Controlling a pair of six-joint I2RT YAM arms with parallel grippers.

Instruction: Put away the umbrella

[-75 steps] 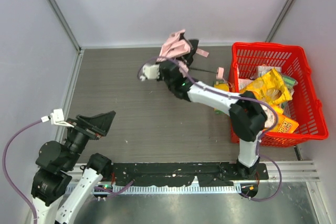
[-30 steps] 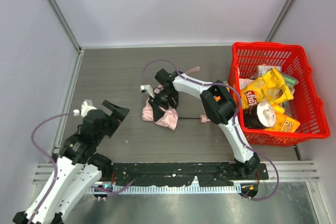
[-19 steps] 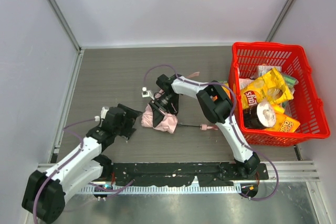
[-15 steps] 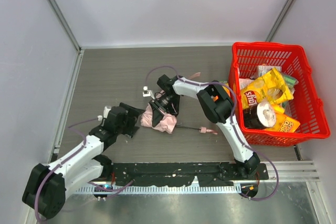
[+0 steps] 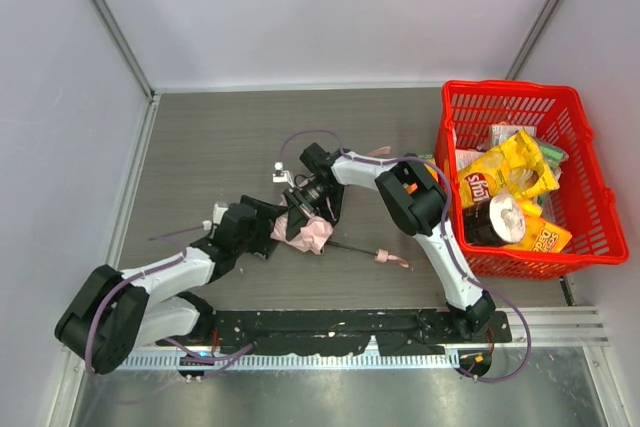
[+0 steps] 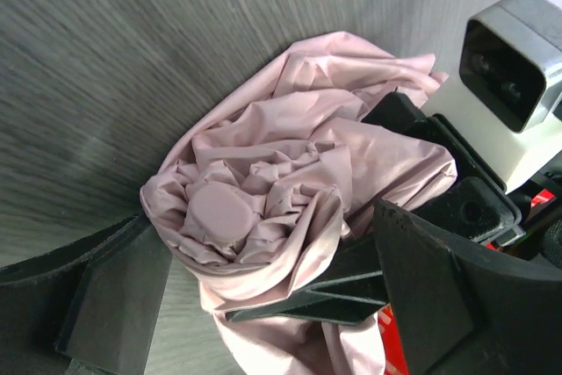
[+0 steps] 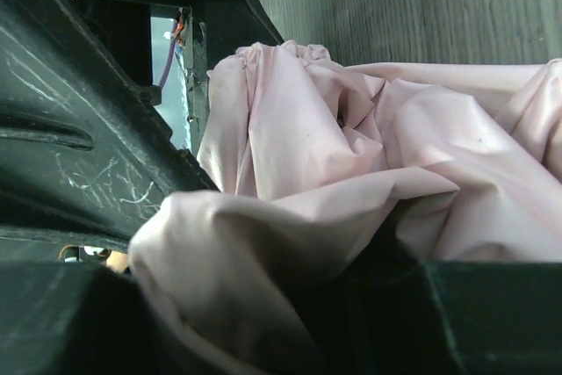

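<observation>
The pale pink umbrella (image 5: 308, 234) lies bunched on the table's near middle. Its thin dark shaft runs right to a small pink end (image 5: 385, 256). My right gripper (image 5: 317, 205) is shut on the fabric from the far side; in the right wrist view pink cloth (image 7: 351, 173) fills the space between its dark fingers (image 7: 79, 164). My left gripper (image 5: 268, 227) is open at the bundle's left end. In the left wrist view the crumpled bundle (image 6: 263, 191) sits between its two spread fingers (image 6: 105, 305); I cannot tell whether they touch it. The right wrist's camera (image 6: 518, 68) shows behind.
A red basket (image 5: 560, 107) at the right holds snack bags, among them a yellow chips bag (image 5: 505, 172). Grey walls close the left, back and right. The right arm's elbow (image 5: 410, 197) arches over the table beside the basket.
My right gripper has carried the umbrella from the table's back down to the near middle. My left arm has swung in from the left, bringing its open jaws up to the bundle.
</observation>
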